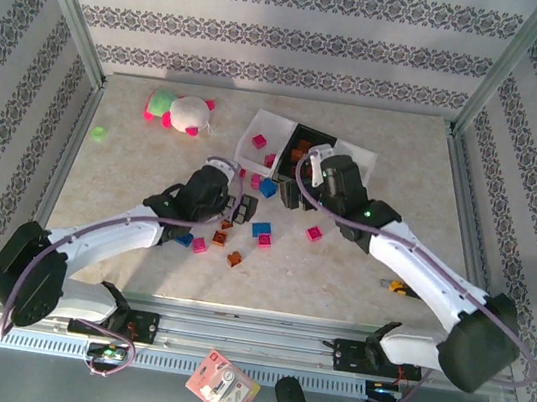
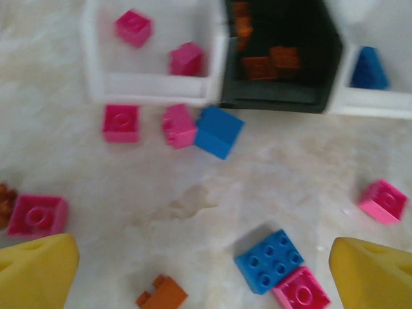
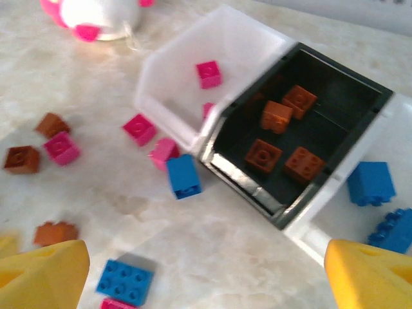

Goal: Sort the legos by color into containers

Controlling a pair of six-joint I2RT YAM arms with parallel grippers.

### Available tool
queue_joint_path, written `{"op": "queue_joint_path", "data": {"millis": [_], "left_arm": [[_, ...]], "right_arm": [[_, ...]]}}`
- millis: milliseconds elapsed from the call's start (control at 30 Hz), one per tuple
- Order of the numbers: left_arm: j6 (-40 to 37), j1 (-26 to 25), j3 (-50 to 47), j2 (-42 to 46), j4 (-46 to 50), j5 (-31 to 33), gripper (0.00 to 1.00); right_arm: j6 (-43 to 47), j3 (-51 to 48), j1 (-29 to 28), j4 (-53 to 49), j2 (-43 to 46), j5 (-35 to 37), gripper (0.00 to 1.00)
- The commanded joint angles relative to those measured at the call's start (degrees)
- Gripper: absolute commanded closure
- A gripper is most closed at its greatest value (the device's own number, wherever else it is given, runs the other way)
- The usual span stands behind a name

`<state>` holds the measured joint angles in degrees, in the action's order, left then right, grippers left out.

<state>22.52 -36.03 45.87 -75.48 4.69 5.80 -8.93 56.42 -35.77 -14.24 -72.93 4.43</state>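
The left tool (image 2: 206, 275) has its yellow fingers (image 2: 38, 270) spread wide with nothing gripped. Between them, in the lower middle of the left wrist view, a flat blue lego (image 2: 269, 261) lies touching a magenta lego (image 2: 301, 290), with an orange-brown lego (image 2: 162, 294) off to the left. The right tool (image 3: 206, 273) is likewise spread apart and empty, hovering near the trays.

Higher in the left wrist view, two magenta bricks and a blue cube (image 2: 219, 132) lie just in front of the trays' near walls, and the cube touches one of the magenta bricks. Loose on the worktop (image 2: 193, 206) in that view are five magenta, two blue and two orange-brown bricks.

The three containers sit side by side in a row. The left white tray (image 3: 168, 90) holds two magenta bricks, the black tray (image 3: 248, 187) four plainly seen orange-brown ones, and the right white tray (image 3: 315, 235) two blue.

In the overhead view's upper left lie a plush toy (image 1: 183, 110) and a small green piece (image 1: 99, 133), well apart from the bricks.
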Motion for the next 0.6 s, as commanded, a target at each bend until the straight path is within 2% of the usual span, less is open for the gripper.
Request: {"op": "queue_joint_path", "data": {"millis": [0,267,367,433,500,567], "left_arm": [[11.55,2.41,3.61,-3.40,13.13,2.77,0.02],[21.96,4.17,8.50,-11.57,19.57,3.35,0.08],[24.98,4.09,11.00,-16.21,23.29,1.18,0.12],[27.20,4.10,11.29,-18.51,23.74,-0.80,0.16],[28.74,4.13,11.25,-20.31,23.14,-3.19,0.25],[29.53,4.04,11.10,-21.68,22.31,-5.10,0.29]], "right_arm": [[2.92,-3.45,-1.92,4.19,3.67,-2.46,0.06],[4.08,-7.38,-4.26,5.27,7.00,-4.17,0.05],[4.33,-7.05,-4.44,5.22,6.24,-4.15,0.05],[4.39,-6.69,-4.51,5.18,5.57,-4.18,0.05],[4.61,-6.34,-4.62,5.22,5.03,-4.18,0.05],[4.56,-6.24,-4.78,5.32,4.64,-4.26,0.05]]}}
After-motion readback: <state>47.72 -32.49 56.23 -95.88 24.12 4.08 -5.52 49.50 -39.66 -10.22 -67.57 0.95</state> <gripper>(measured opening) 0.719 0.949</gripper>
